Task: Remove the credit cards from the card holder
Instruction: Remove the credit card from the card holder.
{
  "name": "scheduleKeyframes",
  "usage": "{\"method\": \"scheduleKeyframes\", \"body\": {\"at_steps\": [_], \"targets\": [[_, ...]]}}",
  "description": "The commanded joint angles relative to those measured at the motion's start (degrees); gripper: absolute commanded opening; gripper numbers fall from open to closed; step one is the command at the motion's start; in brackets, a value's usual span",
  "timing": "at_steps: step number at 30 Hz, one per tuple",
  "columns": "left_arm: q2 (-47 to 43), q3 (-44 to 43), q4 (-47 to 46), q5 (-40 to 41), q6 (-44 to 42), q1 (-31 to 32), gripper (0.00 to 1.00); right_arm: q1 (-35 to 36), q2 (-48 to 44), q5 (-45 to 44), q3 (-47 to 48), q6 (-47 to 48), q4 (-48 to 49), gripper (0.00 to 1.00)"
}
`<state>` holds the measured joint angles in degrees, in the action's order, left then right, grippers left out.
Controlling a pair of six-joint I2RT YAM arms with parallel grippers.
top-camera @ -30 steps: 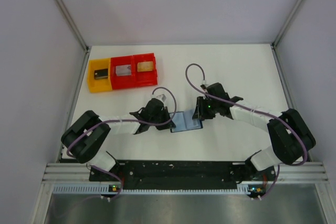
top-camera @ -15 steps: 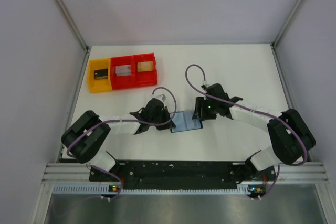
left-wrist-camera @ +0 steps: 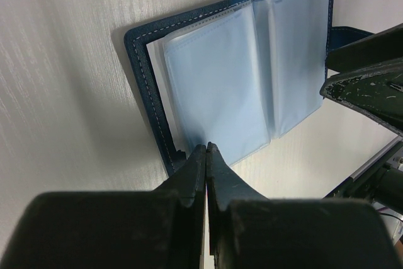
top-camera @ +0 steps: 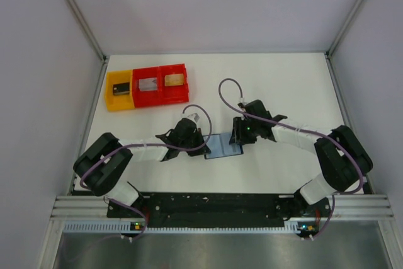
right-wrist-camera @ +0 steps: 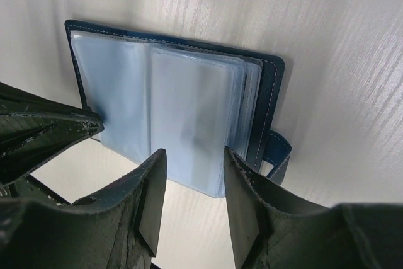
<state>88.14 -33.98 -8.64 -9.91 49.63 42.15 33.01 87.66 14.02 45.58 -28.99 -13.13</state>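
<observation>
At the far left of the bench [top-camera: 283, 86] sits a yellow bin [top-camera: 111, 103], with red bins [top-camera: 165, 98] touching its right side. The left pincer [left-wrist-camera: 206, 150] is pressed together, its tip at the left edge of the card holder [left-wrist-camera: 214, 86]. The holder lies open in the near middle with its pale sleeves [right-wrist-camera: 126, 92] facing up. The right pincer [right-wrist-camera: 192, 162] hangs with jaws apart over the right-hand sleeves; whether it touches them cannot be told. The clasp tab [right-wrist-camera: 277, 152] pokes out just beside it.
</observation>
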Motion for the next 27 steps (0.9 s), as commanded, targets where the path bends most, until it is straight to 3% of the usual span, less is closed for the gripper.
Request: {"method": "scheduleKeyframes", "body": {"at_steps": [1, 13, 27], "targets": [[1.69, 1.19, 6.80, 0.42, -0.85, 1.00, 0.00, 0.91, 0.50, 0.31, 2.41, 0.78, 1.79, 0.41], [1.77, 1.19, 6.71, 0.42, -0.93, 1.00, 0.00, 1.00, 0.85, 1.01, 2.23, 0.78, 1.70, 0.40], [1.95, 1.19, 6.62, 0.24, -0.93, 1.09, 0.00, 2.05, 2.16, 9.09, 3.19, -2.21, 7.94, 0.36]]}}
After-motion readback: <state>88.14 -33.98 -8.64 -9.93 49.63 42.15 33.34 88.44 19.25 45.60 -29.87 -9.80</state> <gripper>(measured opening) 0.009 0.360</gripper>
